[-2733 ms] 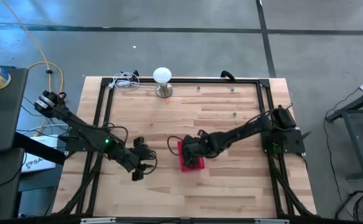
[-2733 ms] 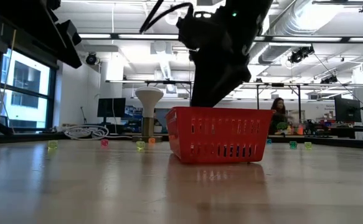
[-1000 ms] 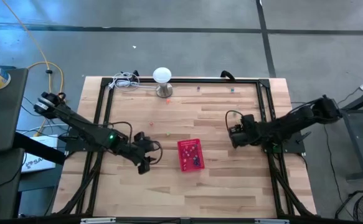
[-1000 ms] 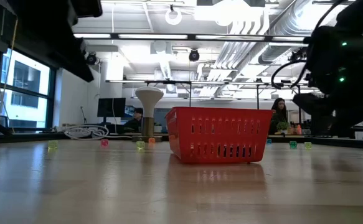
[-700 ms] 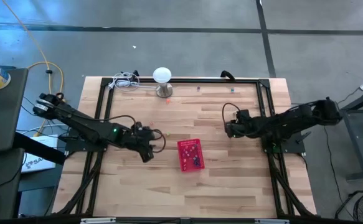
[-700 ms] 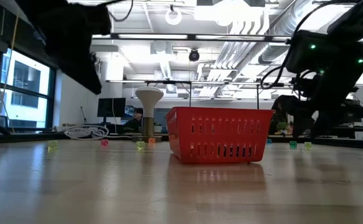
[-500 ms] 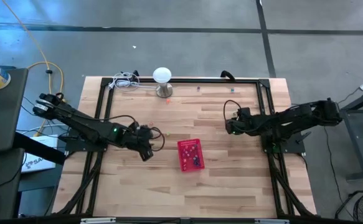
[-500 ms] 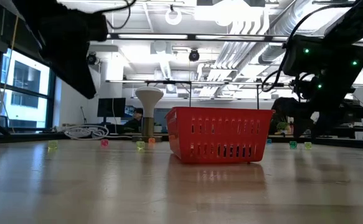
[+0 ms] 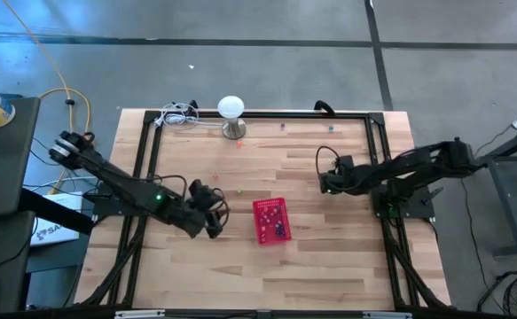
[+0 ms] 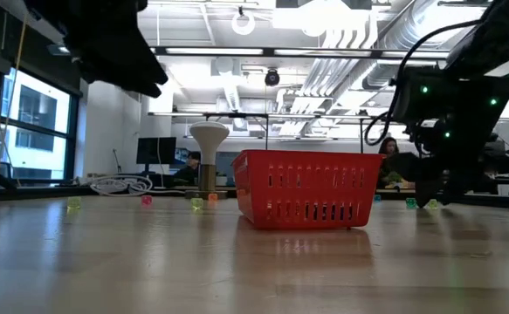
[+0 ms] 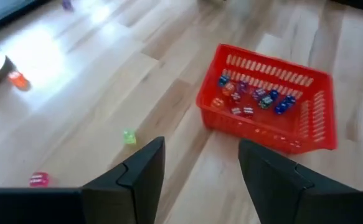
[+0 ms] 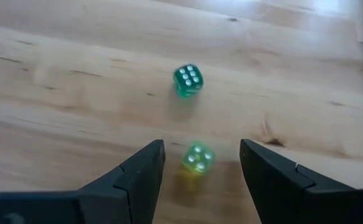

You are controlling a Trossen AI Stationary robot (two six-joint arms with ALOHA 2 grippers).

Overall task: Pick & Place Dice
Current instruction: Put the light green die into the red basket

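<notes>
High view: right pincer has drawn back from red basket.

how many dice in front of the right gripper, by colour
dark green die: 1
yellow-green die: 1
total: 2

Six pips show on the green die (no lettering or brand is legible anywhere).
</notes>
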